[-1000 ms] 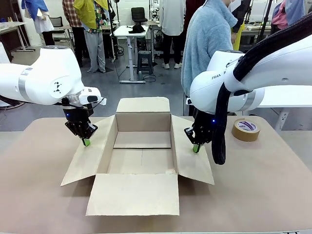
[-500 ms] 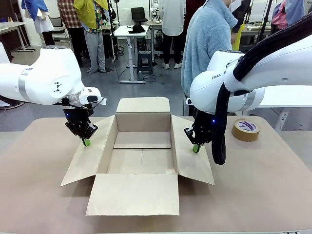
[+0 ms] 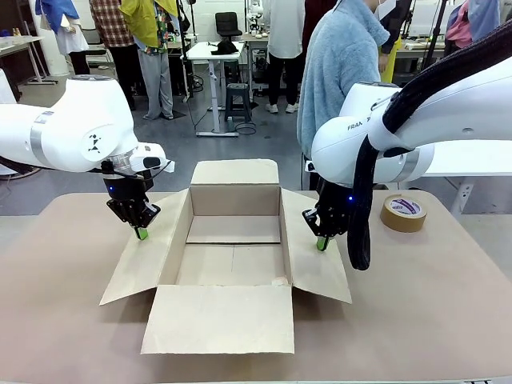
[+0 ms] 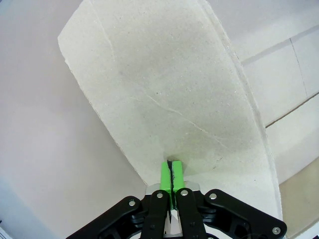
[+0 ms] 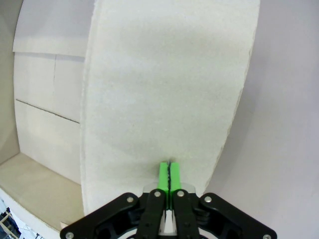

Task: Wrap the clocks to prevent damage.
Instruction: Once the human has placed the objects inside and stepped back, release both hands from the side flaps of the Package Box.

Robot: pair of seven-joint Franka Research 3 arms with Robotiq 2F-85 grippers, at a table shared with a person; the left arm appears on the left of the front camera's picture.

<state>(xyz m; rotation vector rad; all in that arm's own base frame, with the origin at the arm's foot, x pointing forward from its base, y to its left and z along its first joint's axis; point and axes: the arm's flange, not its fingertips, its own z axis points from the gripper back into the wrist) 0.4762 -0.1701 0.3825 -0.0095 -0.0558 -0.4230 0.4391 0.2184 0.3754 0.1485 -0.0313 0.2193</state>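
Note:
The clocks are out of view. An open cardboard box (image 3: 234,200) stands mid-table with its flaps spread and nothing inside. My left gripper (image 3: 142,234) is shut, its green tips down on the box's left flap (image 3: 148,260). In the left wrist view the shut left gripper (image 4: 171,167) meets that flap (image 4: 164,89) near its edge. On the other side, my right gripper (image 3: 321,243) is shut too, with its tips on the right flap (image 3: 316,268). The right wrist view shows the same: the right gripper (image 5: 169,172) closed and empty against the right flap (image 5: 164,89).
A brown tape roll (image 3: 403,213) lies on the table at the right, beyond my right arm. The box's front flap (image 3: 220,318) lies flat toward the near edge. A person in a light blue fleece (image 3: 340,64) stands at the far side, turned away.

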